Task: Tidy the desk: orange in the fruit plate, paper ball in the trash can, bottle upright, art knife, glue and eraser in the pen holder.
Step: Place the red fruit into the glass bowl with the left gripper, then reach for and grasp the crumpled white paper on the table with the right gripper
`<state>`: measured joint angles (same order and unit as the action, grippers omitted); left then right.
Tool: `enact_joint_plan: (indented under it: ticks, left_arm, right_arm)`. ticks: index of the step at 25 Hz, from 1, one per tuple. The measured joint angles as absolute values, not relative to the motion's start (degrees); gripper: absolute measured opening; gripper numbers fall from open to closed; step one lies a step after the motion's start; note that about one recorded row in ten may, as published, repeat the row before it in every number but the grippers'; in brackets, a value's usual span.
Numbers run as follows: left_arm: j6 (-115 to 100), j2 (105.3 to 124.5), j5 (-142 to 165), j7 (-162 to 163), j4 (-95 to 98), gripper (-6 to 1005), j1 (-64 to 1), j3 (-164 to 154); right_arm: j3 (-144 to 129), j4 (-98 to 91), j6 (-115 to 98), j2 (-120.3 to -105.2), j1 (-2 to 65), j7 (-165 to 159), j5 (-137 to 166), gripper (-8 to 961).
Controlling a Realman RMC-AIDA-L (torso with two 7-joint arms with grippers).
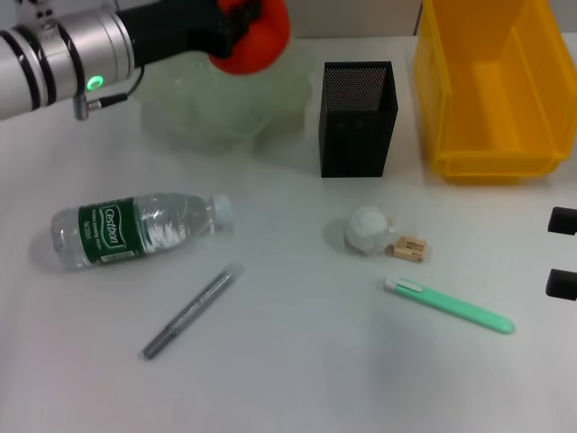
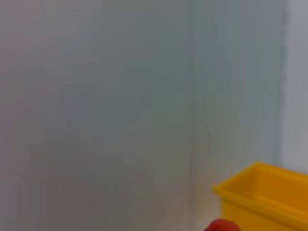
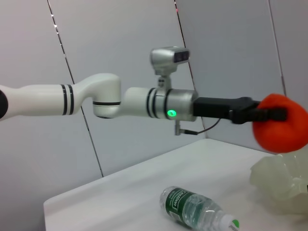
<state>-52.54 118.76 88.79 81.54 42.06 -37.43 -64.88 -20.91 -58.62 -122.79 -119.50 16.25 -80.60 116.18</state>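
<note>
My left gripper (image 1: pixel 242 25) is shut on the orange (image 1: pixel 257 41) and holds it in the air just above the pale-green fruit plate (image 1: pixel 194 108). The right wrist view shows the same grasp: the orange (image 3: pixel 281 126) hangs over the fruit plate (image 3: pixel 281 179). The bottle (image 1: pixel 135 228) lies on its side at the left. Below it lies the grey glue. The paper ball (image 1: pixel 370 228) touches the tan eraser (image 1: pixel 410 248), and the mint-green art knife lies in front of them. The black pen holder (image 1: pixel 358 117) and the yellow trash can (image 1: pixel 491 90) stand at the back. My right gripper (image 1: pixel 563 253) rests open at the right edge.
The left arm (image 1: pixel 63 54) reaches in from the top left over the table. The trash can (image 2: pixel 269 192) and a sliver of the orange (image 2: pixel 222 225) show in the left wrist view before a grey wall. The bottle (image 3: pixel 197 209) lies below the left arm.
</note>
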Motion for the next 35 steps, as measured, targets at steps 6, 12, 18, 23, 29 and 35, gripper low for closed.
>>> enact_joint_plan:
  ticks: [6, 12, 18, 23, 29, 35]
  left_arm:
    - [-38.7, 118.97, 83.2, 80.2, 36.5, 170, -40.8, -66.1]
    - [-38.8, 119.02, 82.8, 79.7, 36.4, 458, -41.2, -66.6]
    - [-45.5, 118.75, 82.2, 79.0, 36.6, 605, -39.9, -66.3]
    - [-65.8, 118.17, 80.3, 74.9, 38.3, 736, -34.7, -63.6]
    - [-85.2, 116.30, 82.5, 72.9, 40.2, 864, -28.9, -63.5]
    - [-97.7, 114.34, 88.7, 74.1, 39.5, 860, -26.5, -63.2]
  right_arm:
    - [-20.9, -57.7, -123.2, -119.48, 16.2, -80.8, 116.2, 746]
    - [-20.9, -57.3, -123.0, -119.33, 16.4, -80.6, 116.2, 746]
    - [-20.7, -57.8, -123.1, -119.30, 16.5, -80.7, 116.2, 745]
    - [-20.4, -57.8, -122.8, -119.22, 17.1, -80.7, 116.2, 745]
    - [-20.6, -58.5, -122.2, -119.17, 18.5, -81.5, 116.3, 744]
    - [-22.3, -64.5, -119.8, -119.29, 19.5, -88.7, 116.7, 744]
